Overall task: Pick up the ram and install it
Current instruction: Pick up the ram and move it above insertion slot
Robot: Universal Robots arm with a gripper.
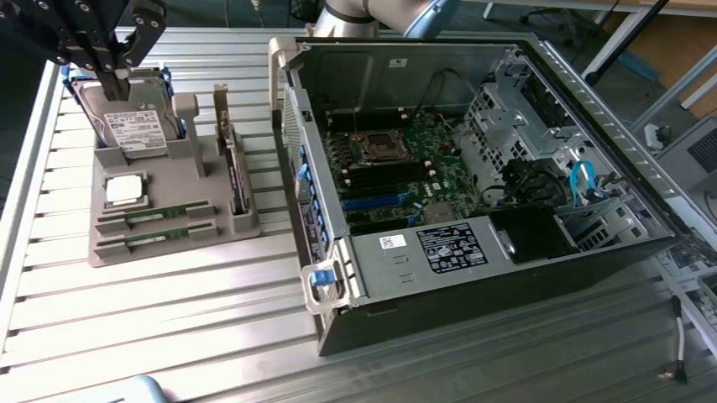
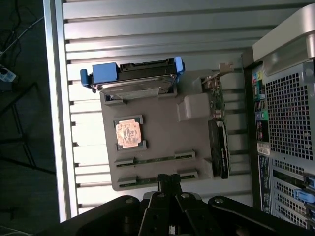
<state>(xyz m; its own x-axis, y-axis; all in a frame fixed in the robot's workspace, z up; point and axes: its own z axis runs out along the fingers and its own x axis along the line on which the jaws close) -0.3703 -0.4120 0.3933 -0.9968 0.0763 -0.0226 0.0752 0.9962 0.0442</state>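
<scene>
Two ram sticks lie in slots of a grey holder tray (image 1: 168, 252): one ram stick (image 1: 154, 216) and a second ram stick (image 1: 154, 239) beside it. They are thin and green with dark chips. The wrist view has them too, as the ram (image 2: 153, 160) and the other ram (image 2: 147, 179). My gripper (image 1: 117, 84) hangs high at the exterior view's upper left, over the hard drive (image 1: 134, 122), well above the tray. Its fingers are shut together with nothing between them. In the wrist view my gripper (image 2: 169, 181) lines up over the nearer stick.
The tray also carries a square processor (image 1: 123, 189), the hard drive in a blue caddy (image 2: 135, 81) and an upright dark expansion card (image 1: 232, 168). An open computer case (image 1: 560, 252) stands at the exterior view's right, motherboard (image 1: 392, 176) exposed. A ribbed metal table (image 1: 168, 319) lies underneath.
</scene>
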